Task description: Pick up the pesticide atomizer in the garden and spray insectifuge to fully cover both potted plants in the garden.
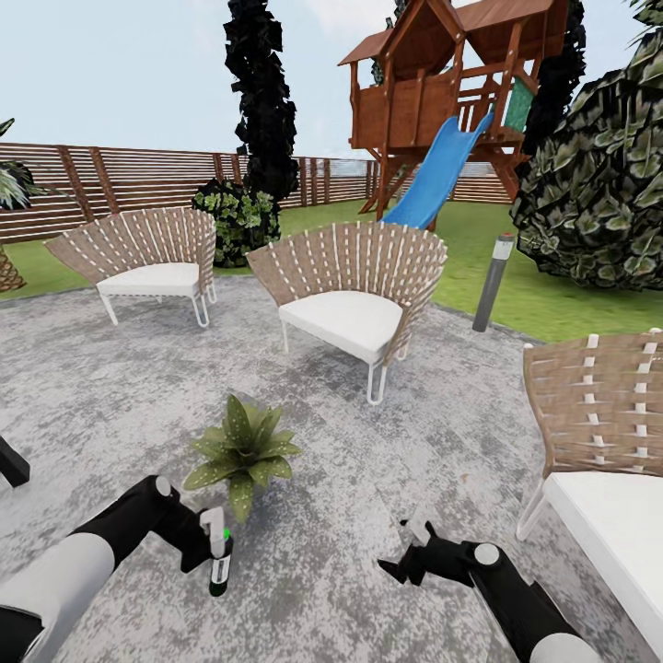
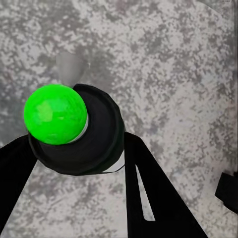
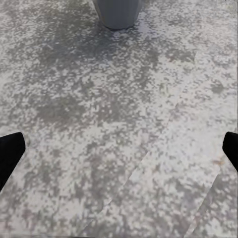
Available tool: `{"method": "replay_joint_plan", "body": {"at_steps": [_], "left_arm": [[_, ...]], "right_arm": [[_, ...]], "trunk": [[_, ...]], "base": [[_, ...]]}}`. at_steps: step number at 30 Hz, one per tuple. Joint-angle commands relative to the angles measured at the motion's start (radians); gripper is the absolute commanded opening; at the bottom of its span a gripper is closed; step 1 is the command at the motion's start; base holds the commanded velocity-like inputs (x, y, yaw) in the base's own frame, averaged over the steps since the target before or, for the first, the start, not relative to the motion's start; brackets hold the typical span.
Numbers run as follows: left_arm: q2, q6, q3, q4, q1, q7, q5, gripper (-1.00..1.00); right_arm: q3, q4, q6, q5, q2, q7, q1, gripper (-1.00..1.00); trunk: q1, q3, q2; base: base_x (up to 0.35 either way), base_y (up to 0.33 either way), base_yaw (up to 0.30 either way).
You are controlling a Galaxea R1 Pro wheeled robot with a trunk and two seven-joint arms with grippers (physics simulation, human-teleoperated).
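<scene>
From the head camera, the left pincer (image 1: pixel 210 543) grips the pesticide atomizer (image 1: pixel 220 562) upright, just in front of a potted plant (image 1: pixel 244 449) standing on the grey stone patio (image 1: pixel 110 396). The right pincer (image 1: pixel 405 552) hangs spread wide over the stone, near a wicker chair (image 1: pixel 354 285).

At the left wrist, dark fingers (image 2: pixel 148 193) close around the atomizer's top (image 2: pixel 74 129), a green dot on it.

At the right wrist, fingertips (image 3: pixel 10 153) sit far apart; a grey pot (image 3: pixel 116 12) stands ahead.
</scene>
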Motion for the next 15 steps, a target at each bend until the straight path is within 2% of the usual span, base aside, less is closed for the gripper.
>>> {"method": "replay_joint_plan", "body": {"at_steps": [1,3,4,7,10,15], "left_arm": [[-0.001,0.006,-0.003,-0.002,0.000,-0.003,0.001,-1.00],[-0.005,0.004,-0.004,-0.001,0.000,-0.003,0.001,-1.00],[-0.013,0.001,-0.004,-0.001,0.000,-0.003,0.001,-1.00],[-0.019,-0.003,-0.005,-0.001,0.000,-0.003,0.000,-1.00],[-0.026,-0.013,-0.006,-0.002,0.000,-0.003,0.000,-1.00],[-0.061,-0.070,-0.008,-0.001,0.004,0.026,-0.008,-1.00]], "right_arm": [[0.003,-0.003,-0.009,0.011,-0.001,0.014,0.000,1.00],[0.005,-0.006,-0.009,0.011,0.000,0.053,-0.001,1.00],[0.006,-0.006,-0.009,0.009,0.002,0.071,-0.001,-1.00],[0.007,-0.008,-0.009,0.009,0.007,0.088,-0.001,-1.00],[0.007,-0.010,-0.009,0.010,0.024,0.101,-0.001,-1.00],[0.012,-0.027,-0.009,0.010,0.054,0.124,-0.001,-1.00]], "trunk": [[0.000,-0.001,0.000],[0.000,-0.001,0.000],[0.000,-0.001,0.000],[0.000,-0.001,0.000],[0.000,-0.001,0.000],[0.000,-0.001,0.000]], "base": [[0.000,0.000,0.000],[0.000,0.000,0.000],[0.000,0.000,0.000],[0.000,0.000,0.000],[0.000,0.000,0.000],[0.000,0.000,0.000]]}}
